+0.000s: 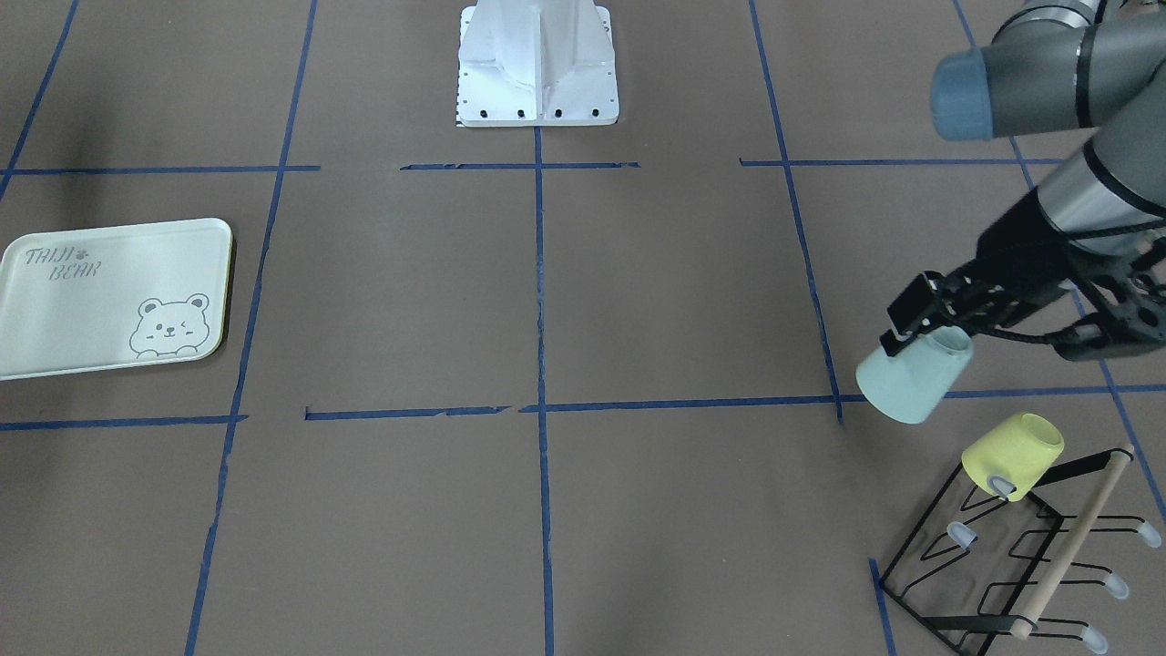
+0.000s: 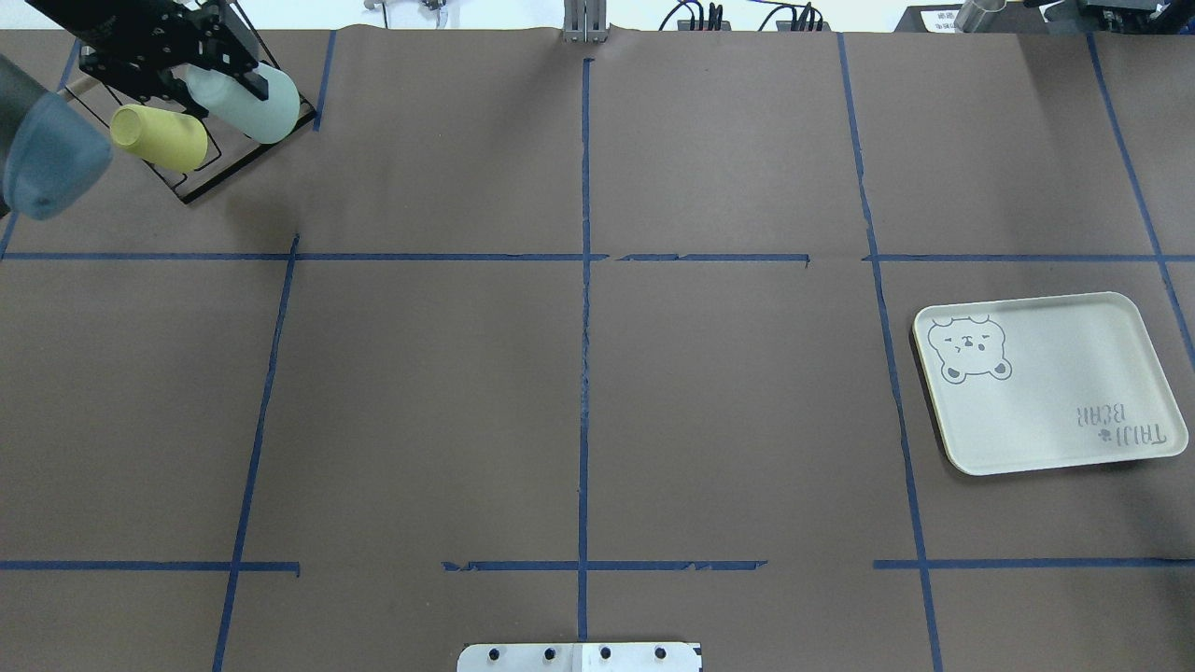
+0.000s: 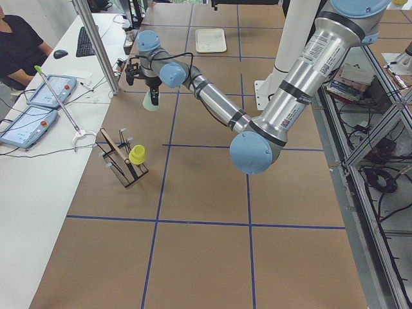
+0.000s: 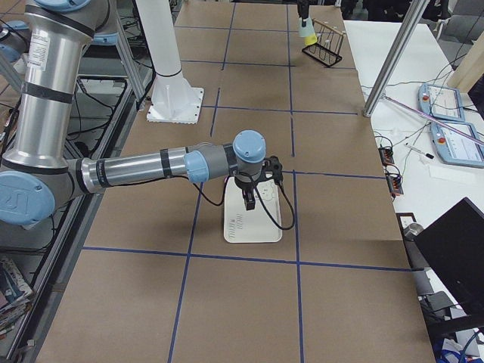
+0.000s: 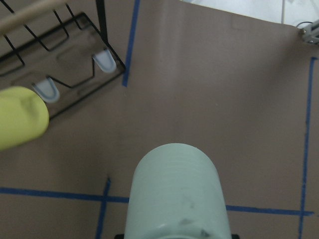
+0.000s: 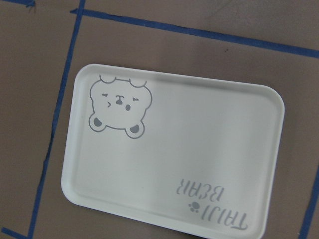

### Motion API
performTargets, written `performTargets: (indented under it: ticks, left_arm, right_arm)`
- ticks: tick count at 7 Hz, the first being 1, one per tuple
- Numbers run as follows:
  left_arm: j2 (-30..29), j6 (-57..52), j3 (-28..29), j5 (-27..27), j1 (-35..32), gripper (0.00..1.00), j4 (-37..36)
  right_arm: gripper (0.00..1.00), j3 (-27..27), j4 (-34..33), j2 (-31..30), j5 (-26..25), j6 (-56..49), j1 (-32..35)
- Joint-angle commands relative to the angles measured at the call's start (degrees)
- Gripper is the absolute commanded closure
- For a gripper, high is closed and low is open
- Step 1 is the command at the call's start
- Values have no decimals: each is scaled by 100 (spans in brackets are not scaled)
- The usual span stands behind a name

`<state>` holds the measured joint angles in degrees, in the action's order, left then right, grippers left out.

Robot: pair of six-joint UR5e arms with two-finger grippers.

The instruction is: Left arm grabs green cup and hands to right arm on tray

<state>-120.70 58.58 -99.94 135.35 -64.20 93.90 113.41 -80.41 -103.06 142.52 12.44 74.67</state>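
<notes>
White metal base plate point(image 2: 579, 656): sitting nearest the robot, at the counter's edge, midway between the two arms' sides.

Pale cream-green rectangular tray with a grey bear drawing point(image 2: 1055, 411): lying flat on the robot's right, well apart from both cups. The green cup is not yet resting on it. It is lying far enough from the rack that I judge a hand-over is needed.

Right arm's black two-finger end effector point(image 4: 249, 203): hovering directly above the tray and pointing down. It is showing only in the side view, and it is released. It is probably hanging there because the tray is the drop-off spot.

Brown paper-covered counter point(image 2: 420, 392): lying marked into cells by blue tape lines point(image 2: 584, 327). The middle cells, between the arms, are looking like the natural meeting ground.

Small pale mint-green plastic cup point(image 1: 911, 387): hanging tilted in the air at the far left corner, clear of the counter. Its closed bottom is facing the wrist and its mouth is pointing away.

Left arm's black two-finger end effector point(image 1: 922, 330): clenching on the green cup at its base end. This is leaving the body and rim free, likely so the other arm can take them.

Small yellow plastic cup point(image 1: 1013, 456): sitting upturned and tilted on a peg, near the green cup but apart from it.

Black wire drying rack with a wooden rod point(image 1: 1073, 544): standing farthest out, carrying the yellow cup.
</notes>
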Motion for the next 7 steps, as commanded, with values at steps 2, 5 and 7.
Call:
performTargets:
  ticks: [2,5,7]
  left_arm:
    - [47,2290,-299,61,985,92,2069]
    - [100,4593,210,9,1470,92,5049]
    - [91,6191,308,-1353,2370,92,6904]
  right_arm:
    - [0,-20,2795,268,-303,3772,-1355]
    - [0,-11,5196,1222,-417,7289,-2305]
    - [0,24,6093,1699,-445,8339,-2509]
